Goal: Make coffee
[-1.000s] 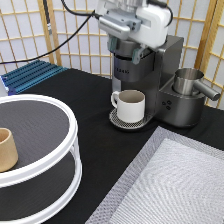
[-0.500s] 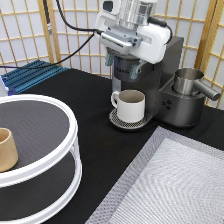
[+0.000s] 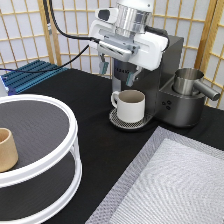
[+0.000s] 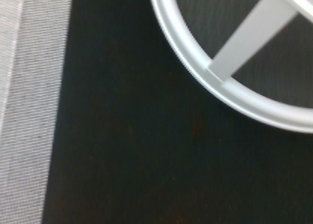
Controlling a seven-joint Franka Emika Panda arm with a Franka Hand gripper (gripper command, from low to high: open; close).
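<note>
— Where is the gripper (image 3: 118,71) right now?

— In the exterior view it hangs at about twelve o'clock, in front of the upper part of the dark coffee machine (image 3: 167,82), directly above the white mug (image 3: 129,104). Its two fingers are spread wide apart with nothing between them, one finger (image 3: 104,65) toward nine o'clock, the other toward three o'clock.

— And the mug?

— Upright on the machine's round drip tray (image 3: 127,121), handle pointing to nine o'clock, clear of the gripper.

— Anything else by the machine?

— A metal pitcher (image 3: 189,81) sits on its base at three o'clock, handle sticking out toward the edge.

— What about the rest of the black table (image 3: 102,140)?

— A two-tier white round shelf (image 3: 50,145) fills the eight o'clock side, with a tan cup (image 3: 7,149) on its upper tier. A grey mat (image 3: 175,185) lies at five o'clock. The wrist view catches the shelf's white rim (image 4: 213,75), the black tabletop and a strip of the grey mat.
</note>
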